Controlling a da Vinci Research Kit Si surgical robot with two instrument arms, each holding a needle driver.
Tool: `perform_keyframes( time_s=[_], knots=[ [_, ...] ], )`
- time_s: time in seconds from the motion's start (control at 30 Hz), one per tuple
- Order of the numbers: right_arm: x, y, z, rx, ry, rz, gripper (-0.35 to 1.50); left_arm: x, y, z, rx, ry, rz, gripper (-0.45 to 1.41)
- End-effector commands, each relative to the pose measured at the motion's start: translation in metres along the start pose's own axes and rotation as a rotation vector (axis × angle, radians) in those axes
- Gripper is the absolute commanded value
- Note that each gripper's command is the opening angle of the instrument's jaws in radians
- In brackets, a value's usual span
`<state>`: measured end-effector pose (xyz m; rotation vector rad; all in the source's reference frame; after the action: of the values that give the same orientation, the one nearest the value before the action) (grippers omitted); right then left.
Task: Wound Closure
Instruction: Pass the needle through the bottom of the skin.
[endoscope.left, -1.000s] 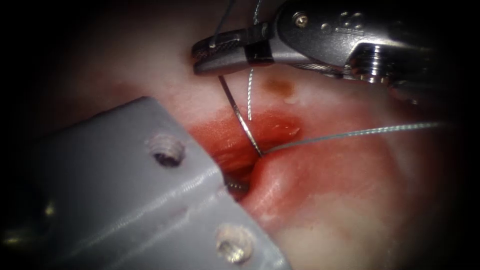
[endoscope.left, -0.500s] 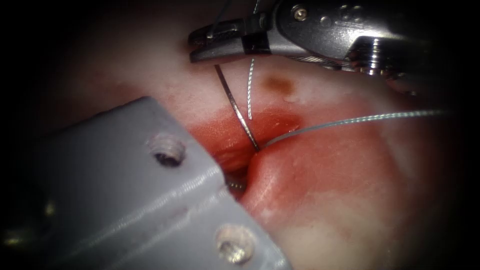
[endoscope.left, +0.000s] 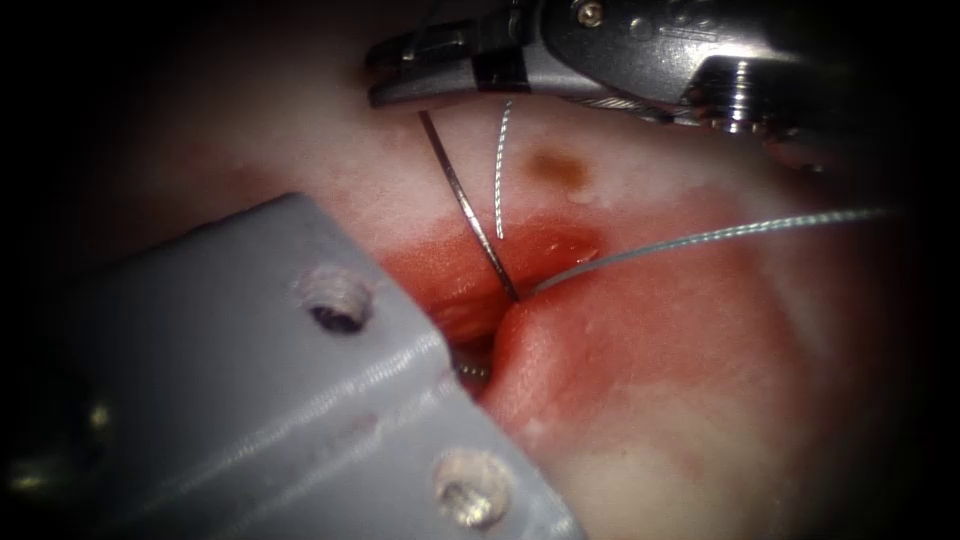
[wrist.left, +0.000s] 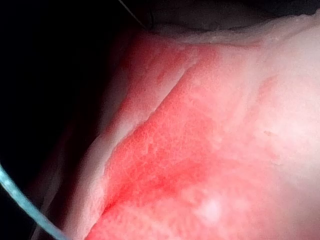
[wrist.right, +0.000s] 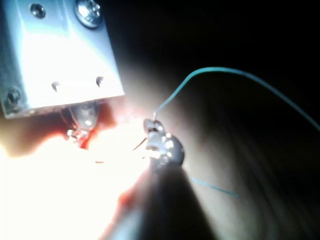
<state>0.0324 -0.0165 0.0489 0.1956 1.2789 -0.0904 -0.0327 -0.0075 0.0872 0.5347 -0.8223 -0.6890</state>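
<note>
Needle (endoscope.left: 468, 205) grip first: your right tool (endoscope.left: 415, 78) came in across the top of the endoscope view with its jaws clamped shut on the needle at its upper end. From there the curve ran down and to the right over the pale tissue (endoscope.left: 700, 400). Its lower end met the right lip of the cut (endoscope.left: 488, 345), at the cut's upper end. Whether that end sat in the tissue or only rested against the lip could not be told. Thread (endoscope.left: 720, 236) set off from that same spot and ran away to the right, rising a little above the tissue's surface. A second, short piece of thread (endoscope.left: 500, 170) hung from under your right tool, just beside the needle on its right, and its free end reached the red fluid (endoscope.left: 440, 265) pooled about the cut. A small brown spot (endoscope.left: 558, 170) lay on the tissue near that piece, on its right. Your left tool (endoscope.left: 470, 372) showed as a small metal tip down inside the cut, below the needle's lower end, with the rest of it hidden; whether it held anything could not be told. From your right wrist view the left tool stood apart from your right tool, and thread arched up and away from the right tool's tip. Your left wrist view looked along the reddened cut, with a strand of thread crossing beside it.
</note>
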Motion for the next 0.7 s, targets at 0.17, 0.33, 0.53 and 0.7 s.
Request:
perform_keyframes(
  time_s=[0.17,0.33,0.53,0.7],
  knots=[
    [0.0008,0.0008,0.0008,0.012,-0.008,0.004,-0.35,-0.001,0.0005,0.0,-0.003,-0.004,0.004,-0.45],
    [0.0008,0.0008,0.0007,0.019,-0.014,0.022,-0.35,-0.001,0.0005,0.0,-0.002,-0.004,0.004,-0.45],
    [0.0009,0.0003,0.0008,0.072,-0.022,0.021,-0.35,-0.001,0.0005,-0.0001,-0.002,-0.004,0.004,-0.45],
    [0.0008,0.0,0.0009,0.097,-0.009,-0.012,-0.35,-0.001,0.0005,-0.0001,-0.001,-0.004,0.004,-0.45]
  ],
)
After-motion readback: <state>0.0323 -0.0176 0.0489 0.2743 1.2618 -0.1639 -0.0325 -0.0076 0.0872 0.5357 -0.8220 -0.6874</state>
